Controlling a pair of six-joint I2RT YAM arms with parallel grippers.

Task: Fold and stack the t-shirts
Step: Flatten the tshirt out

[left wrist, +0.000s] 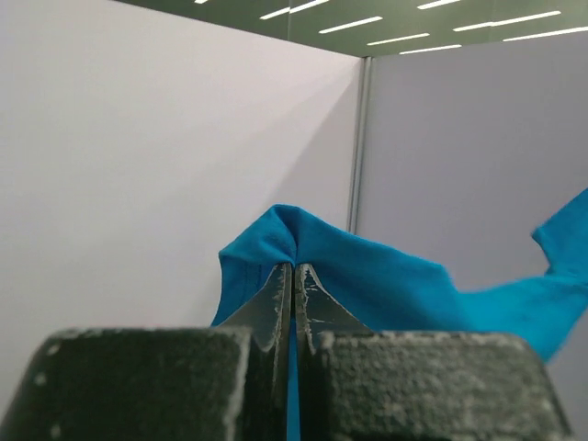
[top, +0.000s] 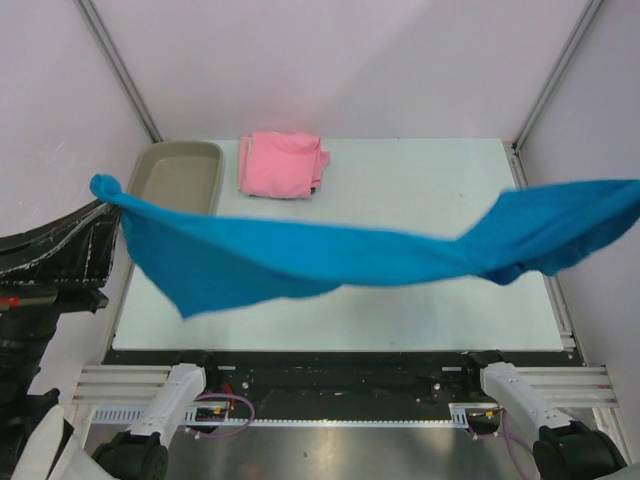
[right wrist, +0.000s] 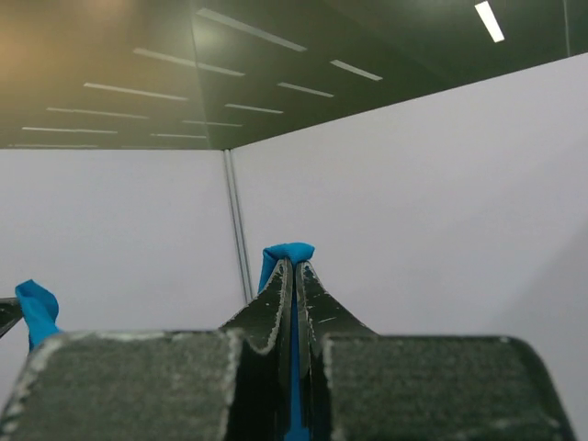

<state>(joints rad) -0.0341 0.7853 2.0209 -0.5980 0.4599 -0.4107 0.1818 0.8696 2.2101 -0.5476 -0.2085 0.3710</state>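
The blue t-shirt (top: 300, 255) hangs stretched between the two tools, lifted off the counter (top: 430, 200) and sagging in a shallow curve midway between them. The left tool (left wrist: 294, 268) is clamped tight on one bunched end, with a peak of blue cloth rising just past its fingertips. The right tool (right wrist: 294, 265) is pinched closed on the other end, a small nub of blue showing above its tips and a blue strip between its jaws.

Holding the shirt wide and high looks meant to let its own weight pull out the creases, so it can be lowered flat onto the counter beneath the tools before folding. A looser flap droops below the span nearer the left tool, and it could tuck under when the cloth comes down.

The pink t-shirt (top: 283, 164) lies as a folded bundle on the counter, beyond and below the line between the tools. It is just beside the tray (top: 180, 172), which sits on the left tool's side. It appears finished, likely waiting as the base of the stack.
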